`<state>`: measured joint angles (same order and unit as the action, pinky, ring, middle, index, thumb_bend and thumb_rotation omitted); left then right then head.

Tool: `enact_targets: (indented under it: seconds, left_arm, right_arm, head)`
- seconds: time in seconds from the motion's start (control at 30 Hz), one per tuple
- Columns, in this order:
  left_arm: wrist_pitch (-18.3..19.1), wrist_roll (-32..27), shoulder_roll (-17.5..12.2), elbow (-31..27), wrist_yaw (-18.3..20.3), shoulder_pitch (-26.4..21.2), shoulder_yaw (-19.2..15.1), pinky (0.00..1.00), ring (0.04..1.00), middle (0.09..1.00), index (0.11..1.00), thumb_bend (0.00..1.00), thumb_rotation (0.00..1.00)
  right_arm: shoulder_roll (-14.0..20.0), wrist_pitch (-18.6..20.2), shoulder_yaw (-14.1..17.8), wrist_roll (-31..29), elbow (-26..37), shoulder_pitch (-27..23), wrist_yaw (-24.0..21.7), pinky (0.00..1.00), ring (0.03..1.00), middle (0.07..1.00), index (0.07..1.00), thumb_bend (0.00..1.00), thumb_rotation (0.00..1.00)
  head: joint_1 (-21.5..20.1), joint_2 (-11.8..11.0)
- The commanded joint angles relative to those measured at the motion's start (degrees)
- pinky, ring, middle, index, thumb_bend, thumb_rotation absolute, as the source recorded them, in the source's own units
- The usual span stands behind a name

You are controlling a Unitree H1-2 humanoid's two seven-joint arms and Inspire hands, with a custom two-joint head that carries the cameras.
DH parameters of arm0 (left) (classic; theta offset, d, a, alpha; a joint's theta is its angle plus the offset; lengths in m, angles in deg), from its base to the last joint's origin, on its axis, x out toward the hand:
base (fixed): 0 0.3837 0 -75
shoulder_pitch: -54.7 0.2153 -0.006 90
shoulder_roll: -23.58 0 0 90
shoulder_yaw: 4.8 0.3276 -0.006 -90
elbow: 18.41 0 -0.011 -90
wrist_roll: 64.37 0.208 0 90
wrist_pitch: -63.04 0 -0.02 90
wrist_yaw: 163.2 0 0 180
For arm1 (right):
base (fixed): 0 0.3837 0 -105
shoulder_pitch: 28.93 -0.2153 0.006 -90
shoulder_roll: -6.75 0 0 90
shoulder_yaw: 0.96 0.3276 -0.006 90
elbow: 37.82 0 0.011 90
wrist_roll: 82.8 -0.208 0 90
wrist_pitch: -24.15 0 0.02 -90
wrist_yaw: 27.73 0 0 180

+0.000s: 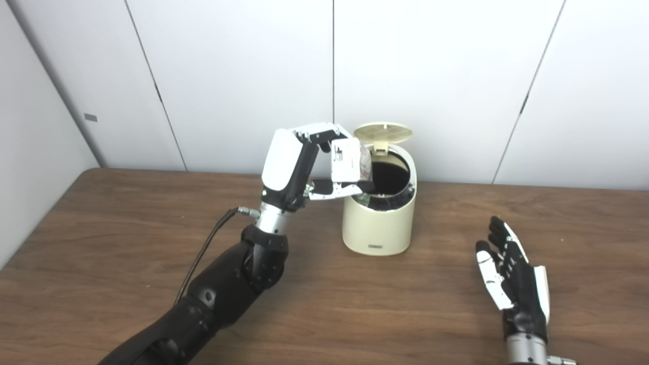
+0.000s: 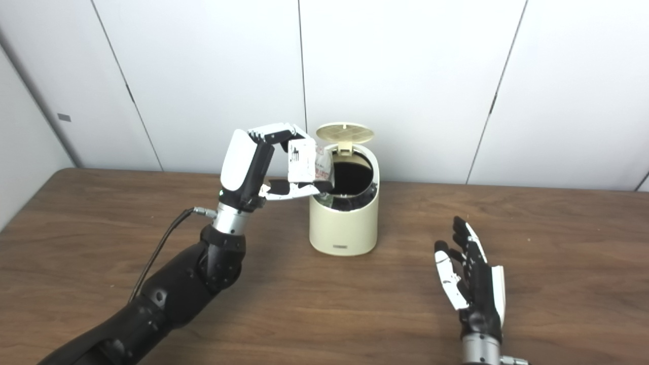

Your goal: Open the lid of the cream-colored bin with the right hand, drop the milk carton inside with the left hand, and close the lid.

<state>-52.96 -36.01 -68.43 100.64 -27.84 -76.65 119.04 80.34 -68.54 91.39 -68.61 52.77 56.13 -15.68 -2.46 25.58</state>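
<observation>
So left hand point(image 1: 304, 165) is raised, pinching the milk carton point(image 1: 347, 160) over the lid-up bin point(image 1: 377, 223); carton print's probably too blurry to read. Right hand point(image 1: 512, 274) rests near-right, fingers spread, empty.

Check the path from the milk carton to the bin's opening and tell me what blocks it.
Nothing visible blocks it. The lid stands raised at the back of the cream bin, leaving the dark opening exposed. The left hand holds the milk carton at the opening's left rim. The right hand rests open, well clear.
</observation>
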Motion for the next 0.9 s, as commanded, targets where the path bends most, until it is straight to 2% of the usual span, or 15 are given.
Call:
enact_targets:
  seconds: [0.0, 0.13, 0.23, 0.87]
  left_arm:
    - [-0.93, -0.76, 0.19, 0.1, -1.56, -3.63, -0.15, 0.36, 0.446, 0.477, 0.486, 0.51, 0.0]
    - [-0.93, -0.57, 0.7, 1.1, -2.4, -3.96, 0.37, 0.36, 0.438, 0.475, 0.49, 0.51, 0.0]
    - [-0.93, -0.99, 0.86, 1.93, -3.25, -4.31, 1.08, 0.36, 0.438, 0.476, 0.489, 0.51, 0.0]
    - [-0.93, -2.99, 2.62, 5.07, -2.55, -4.9, 2.46, 0.35, 0.435, 0.479, 0.489, 0.5, 0.0]
  right_arm:
    - [-1.02, -0.25, -0.5, 0.4, 0.1, 1.12, 0.78, 0.8, 0.883, 0.892, 0.875, 0.13, 0.65]
    - [-1.24, -0.51, -0.47, 0.5, 0.17, 1.19, 0.94, 0.79, 0.883, 0.892, 0.874, 0.13, 0.66]
    - [-1.31, -0.9, -0.59, 1.06, 0.03, 1.26, 1.35, 0.78, 0.874, 0.885, 0.868, 0.14, 0.71]
    - [-2.16, -1.51, -1.31, 1.04, -0.12, 1.12, 1.58, 0.8, 0.887, 0.894, 0.875, 0.16, 0.73]
  head:
    - [-0.17, 0.08]
    - [-0.29, 0.12]
    - [-0.35, 0.23]
    - [-1.57, 0.69]
